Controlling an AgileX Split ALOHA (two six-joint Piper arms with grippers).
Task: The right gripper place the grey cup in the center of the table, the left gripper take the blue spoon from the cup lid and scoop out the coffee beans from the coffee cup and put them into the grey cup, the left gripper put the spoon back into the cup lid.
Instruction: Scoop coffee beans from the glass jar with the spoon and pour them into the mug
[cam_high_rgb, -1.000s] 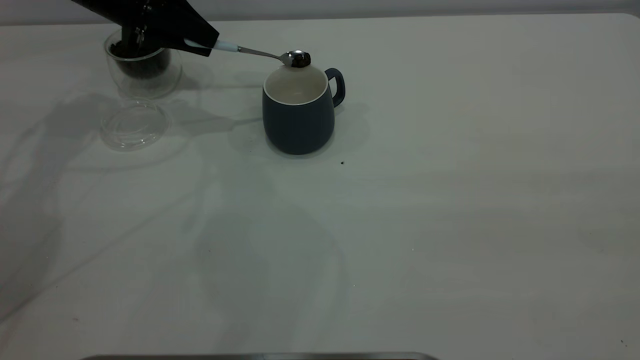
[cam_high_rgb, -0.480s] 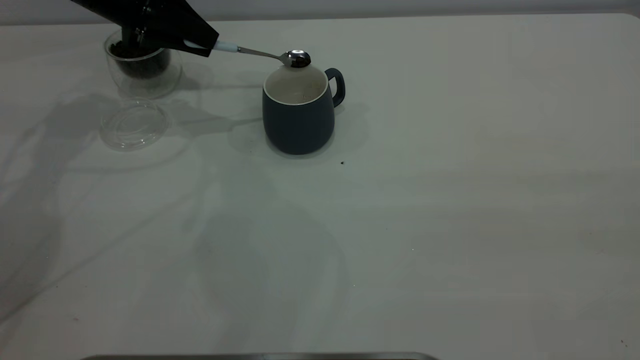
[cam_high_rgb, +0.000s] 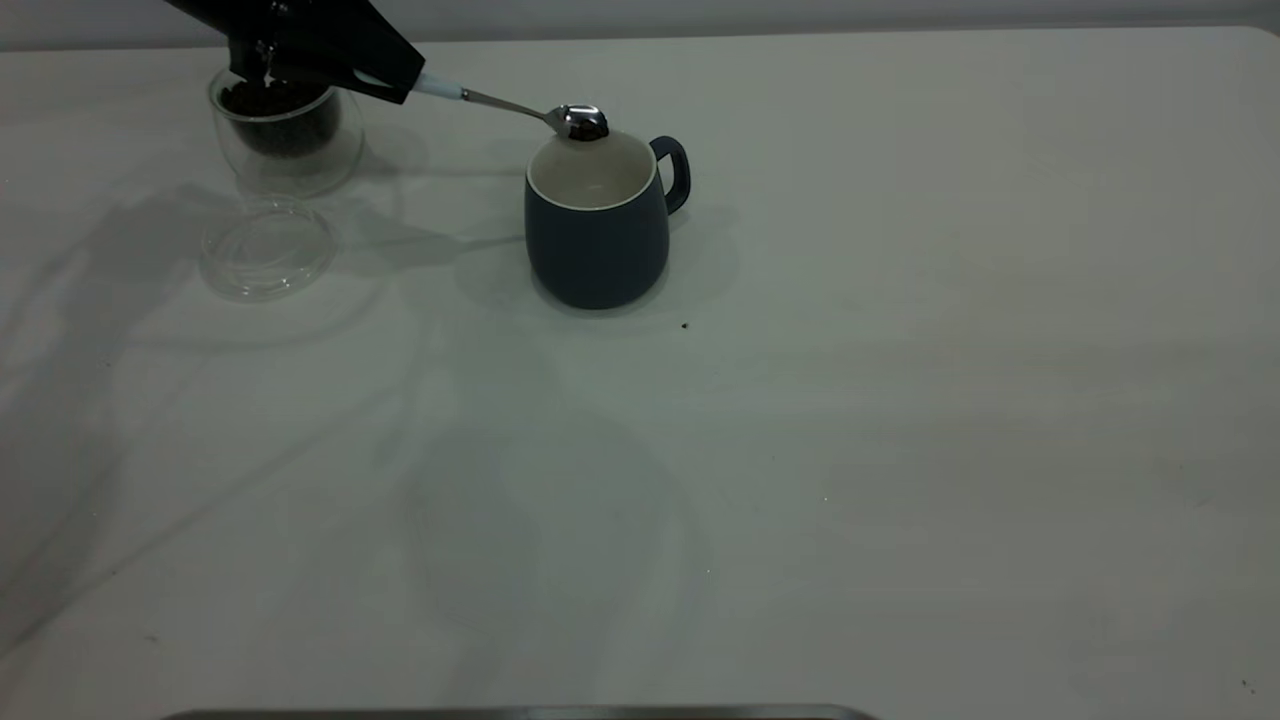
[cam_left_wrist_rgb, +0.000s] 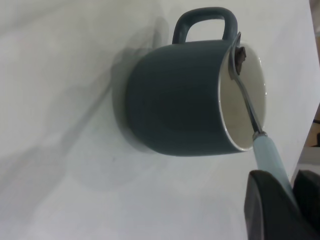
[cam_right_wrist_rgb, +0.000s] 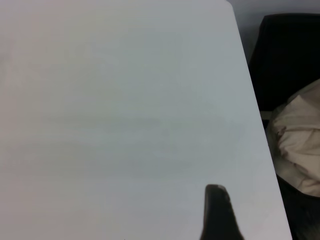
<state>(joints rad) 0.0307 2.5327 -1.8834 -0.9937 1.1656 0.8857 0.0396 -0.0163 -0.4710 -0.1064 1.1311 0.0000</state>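
Upper left of the exterior view, left gripper (cam_high_rgb: 385, 78) reaches in with jaws clamped on the blue spoon (cam_high_rgb: 520, 106), bowl over the grey cup (cam_high_rgb: 598, 230) rim. Right jaws: can't tell.

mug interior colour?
White inside the grey cup, against its dark blue-grey outside; clearest in the left wrist view.
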